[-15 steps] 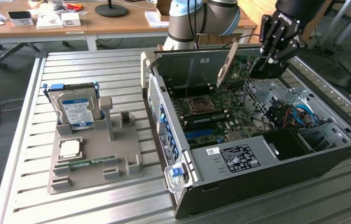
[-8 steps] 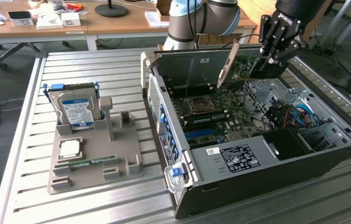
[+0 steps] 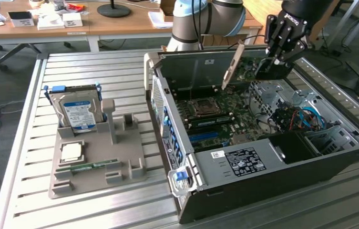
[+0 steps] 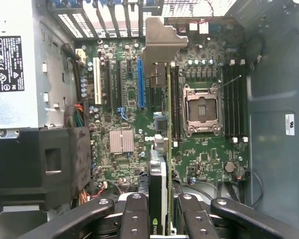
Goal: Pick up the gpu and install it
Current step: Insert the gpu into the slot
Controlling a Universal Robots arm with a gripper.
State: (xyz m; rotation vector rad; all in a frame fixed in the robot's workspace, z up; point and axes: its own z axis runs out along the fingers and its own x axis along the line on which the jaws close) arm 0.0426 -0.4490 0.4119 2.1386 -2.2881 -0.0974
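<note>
Exterior view: black robot gripper (image 3: 270, 67) is grasping the gpu (image 3: 232, 67), a thin dark green card with a long pale metal bracket, and holding it tilted over the open black computer case (image 3: 262, 181) and its green motherboard (image 3: 224, 109). Wrist view: black fingers (image 4: 135, 219) are clamping the card, seen edge-on, hanging above the board's slots.

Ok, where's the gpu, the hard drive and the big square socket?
gpu (image 3: 232, 66), exterior view, on its pale metal bracket.
hard drive (image 3: 77, 116), exterior view, on its blue label.
square socket (image 4: 202, 110), wrist view, on its open middle.
</note>
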